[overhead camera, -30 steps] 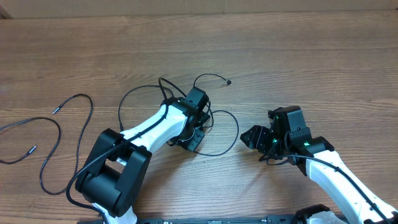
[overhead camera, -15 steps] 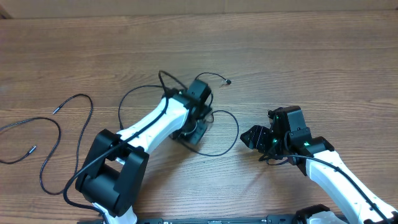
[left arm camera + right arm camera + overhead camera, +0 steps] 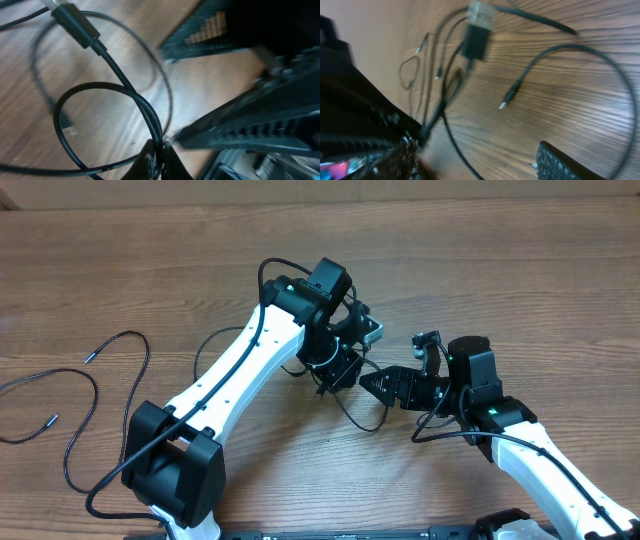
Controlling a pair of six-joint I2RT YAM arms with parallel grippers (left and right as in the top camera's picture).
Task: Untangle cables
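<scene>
- On the wooden table [image 3: 520,270]: thin black cables [image 3: 100,85] in loose, overlapping loops, bunched near the middle beneath and around both grippers.
- Left gripper [image 3: 161,156] — clamped tight on those cords, pinched right at the fingertips [image 3: 176,169], where two strands meet.
- In the left wrist view: a round loop standing out from the pinch point, with wood grain visible through it.
- Above that loop: a black plug [image 3: 75,22] on the strand that runs down into the pinch, its far end cut off at the picture's top edge.
- Right gripper [image 3: 372,383] — just beside the left one and pointing toward it, with fingers [image 3: 560,165] spread wide and nothing seen clasped between them.
- In the right wrist view: several strands running down toward the finger at the lower left. Touching it or not, impossible to tell through the blur.
- Also in that view: a small silver-tipped end [image 3: 502,105] lying flat on the wood, apart from both fingers.
- Well apart, at the table's left side: a loose cable [image 3: 147,355] in open curves, silver tips showing, touched by neither gripper.
</scene>
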